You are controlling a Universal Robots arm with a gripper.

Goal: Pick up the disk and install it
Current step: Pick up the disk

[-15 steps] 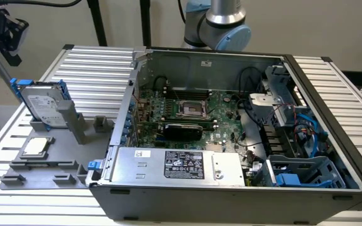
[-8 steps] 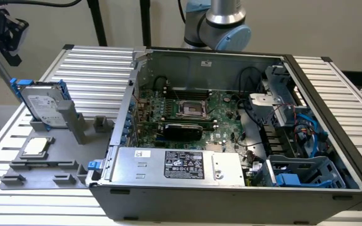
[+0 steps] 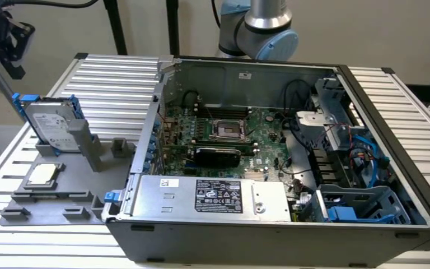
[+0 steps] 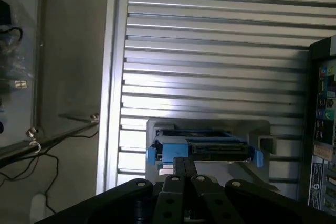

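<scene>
Gripper [image 3: 12, 59] aloft and clenched on nothing; disk [image 3: 54, 123] unpicked in its grey fixture [image 3: 73, 190].
Exterior view gives the layout: the disk stands on edge, leaning slightly, in the fixture by the worktop [image 3: 118, 78] edge at the exterior view's left, just beside the open computer case [image 3: 275, 235]. A processor chip [image 3: 42, 174] lies flat in the same fixture, and the gripper hangs above, well apart from the disk. Wrist view settles the grip: fingers [image 4: 180, 169] are pressed together, with the disk's [image 4: 202, 149] upper edge and blue carrier beyond them.
</scene>
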